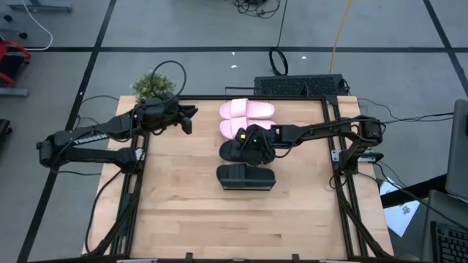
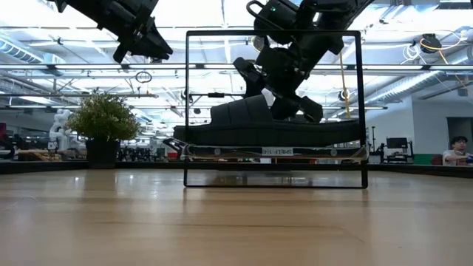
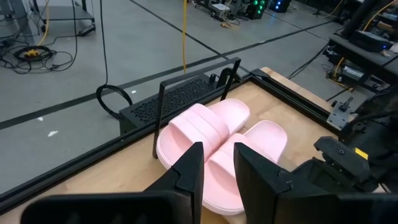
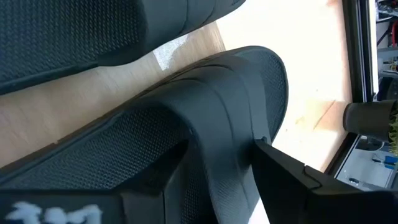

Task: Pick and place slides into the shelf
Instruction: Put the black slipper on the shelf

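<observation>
Right gripper (image 1: 254, 144) straddles strap of black slide (image 1: 238, 151) beside pink pair (image 1: 247, 109) on shelf (image 1: 190, 212) — fingers spread, not clamping. Open fully, back away from shelf (image 2: 275, 109). Left gripper (image 1: 188, 119) partly parted, empty.

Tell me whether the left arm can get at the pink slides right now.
Probably yes. The left end effector hangs over the table's far left edge, facing the pink slides with bare wood between. The right end effector works beside them on a black slide, so crowding is possible.

Grey floor (image 1: 183, 29) crossed by dark lines; potted plant (image 2: 103, 122) at the table's corner; bright ceiling lights.
</observation>
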{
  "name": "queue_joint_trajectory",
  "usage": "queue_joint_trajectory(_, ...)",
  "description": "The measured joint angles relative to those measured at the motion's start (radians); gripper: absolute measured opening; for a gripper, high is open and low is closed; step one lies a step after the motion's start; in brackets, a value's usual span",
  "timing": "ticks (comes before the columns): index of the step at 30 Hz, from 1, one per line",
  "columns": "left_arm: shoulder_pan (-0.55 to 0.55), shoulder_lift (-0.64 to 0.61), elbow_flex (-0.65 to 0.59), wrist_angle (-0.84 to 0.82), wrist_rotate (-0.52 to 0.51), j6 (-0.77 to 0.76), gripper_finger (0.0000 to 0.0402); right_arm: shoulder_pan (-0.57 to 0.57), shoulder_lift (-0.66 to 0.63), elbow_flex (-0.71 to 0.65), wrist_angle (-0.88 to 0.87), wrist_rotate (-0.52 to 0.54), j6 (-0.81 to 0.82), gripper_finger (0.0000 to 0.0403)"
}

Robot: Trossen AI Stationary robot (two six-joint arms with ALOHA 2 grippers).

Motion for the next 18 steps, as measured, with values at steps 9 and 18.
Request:
queue_joint_trajectory(9,-0.013,0.0,0.0,0.001,-0.002,-0.007,0.0083,0.006,0.0,0.0,0.0,-0.004,-0.006,0.0162)
queue_joint_trajectory(18,-0.013,0.0,0.0,0.002,-0.004,0.001,0.0083,0.007,-0.001,0.0,0.003,0.04,0.009,0.0162)
